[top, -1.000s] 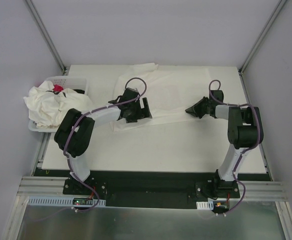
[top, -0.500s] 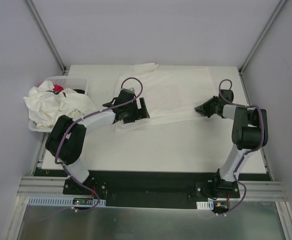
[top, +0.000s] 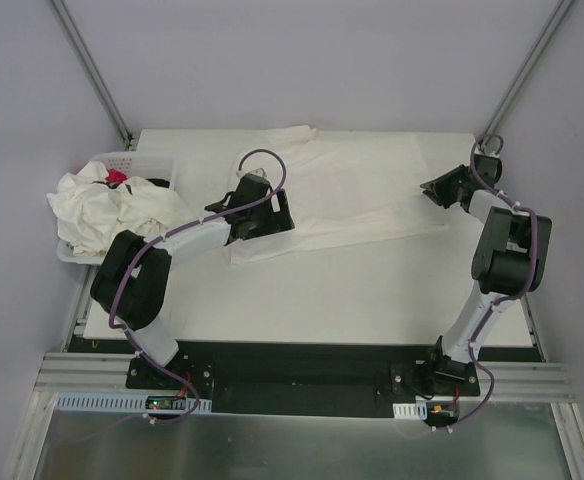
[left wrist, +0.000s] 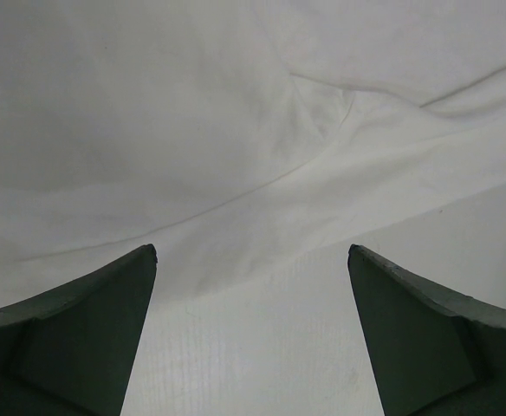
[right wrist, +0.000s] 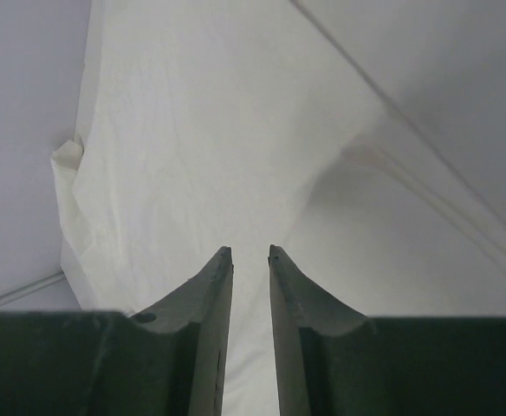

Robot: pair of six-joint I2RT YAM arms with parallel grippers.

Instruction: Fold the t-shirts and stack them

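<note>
Top external: left jaws [top: 277,212] spread over t-shirt [top: 352,190]; right jaws [top: 434,188] slightly parted.

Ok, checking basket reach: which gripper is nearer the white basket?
Left. The left gripper sits just right of the basket, over the spread t-shirt; the right gripper is across the table.

wide jaws, creased t-shirt [left wrist: 236,130] below
</note>
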